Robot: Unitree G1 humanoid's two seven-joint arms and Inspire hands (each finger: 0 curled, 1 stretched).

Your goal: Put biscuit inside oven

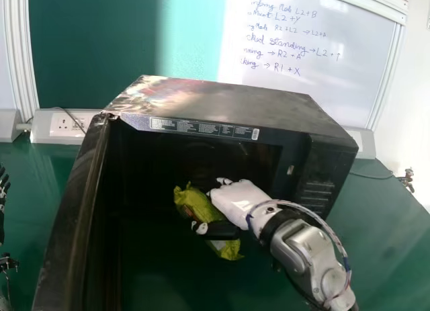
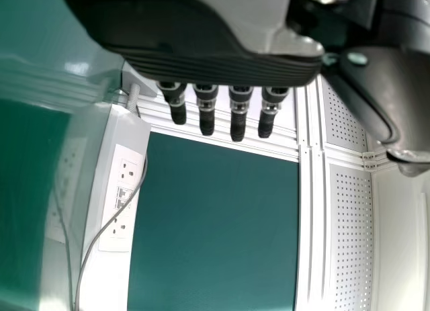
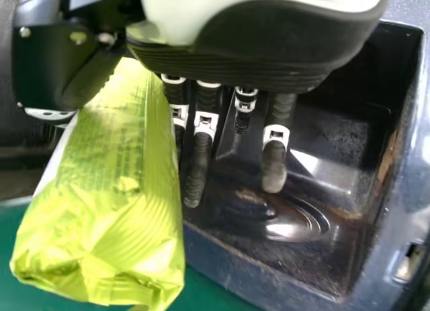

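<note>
- Yellow-green biscuit packet (image 1: 199,203) is clamped between thumb and fingers of the right robot hand (image 1: 236,198).
- Packet is held at the mouth of the black oven (image 1: 228,104); full entry can't be confirmed.
- Left robot hand (image 2: 206,113): fingers extended, apart from thumb, nothing gripped.
- Progress, judged: door (image 1: 70,217) is open, packet grasped, placement not finished. Packet still has to be moved deeper, set down and let go, and the hand drawn clear.
- Text: printed label strip (image 1: 201,128) is seen along oven's top front edge; handwriting (image 1: 285,42) is seen on whiteboard (image 1: 336,96); packet print is left untranscribed, no brand logged.
</note>
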